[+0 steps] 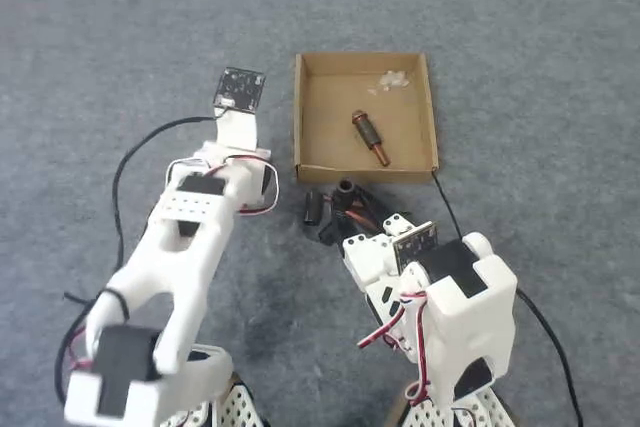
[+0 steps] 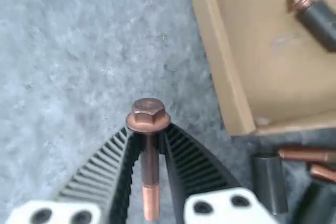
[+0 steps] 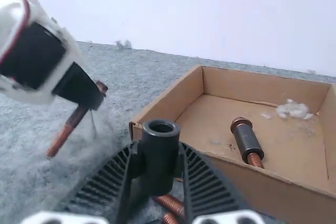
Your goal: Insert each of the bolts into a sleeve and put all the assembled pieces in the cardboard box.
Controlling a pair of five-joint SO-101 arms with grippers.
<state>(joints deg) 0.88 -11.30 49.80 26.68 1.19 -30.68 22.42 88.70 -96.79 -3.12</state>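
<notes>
High view: a cardboard box (image 1: 298, 117) holds one assembled piece (image 1: 369, 137). Left wrist view: left jaws clamp a bolt (image 2: 149, 119) beside the box's corner. Right wrist view: right jaws grip an upright sleeve (image 3: 159, 145) just before the box.

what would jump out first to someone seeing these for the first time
The left gripper is shut on a copper bolt, held beside the box. The right gripper clamps a black sleeve upright, open end up, just in front of the box. One assembled piece lies inside the box.
</notes>
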